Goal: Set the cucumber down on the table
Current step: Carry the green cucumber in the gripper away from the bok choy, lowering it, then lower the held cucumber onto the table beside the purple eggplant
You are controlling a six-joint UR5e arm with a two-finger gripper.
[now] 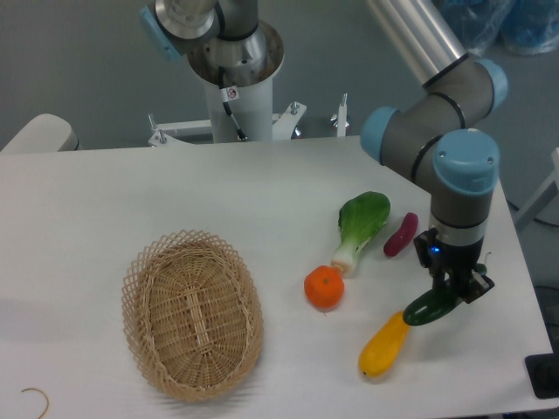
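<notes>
The dark green cucumber (426, 309) is held at the right front of the white table (175, 192), low over the surface. My gripper (450, 295) is shut around its middle, and the right end shows past the gripper. The cucumber's free left end pokes out just above the top of a yellow vegetable (384, 345). Whether the cucumber touches the tabletop cannot be told.
A leafy bok choy (360, 225) and a small reddish-purple vegetable (400, 235) lie behind the gripper. An orange fruit (324, 287) sits left of it. An oval wicker basket (192, 312) stands at the front left. The table's right edge is close to the gripper.
</notes>
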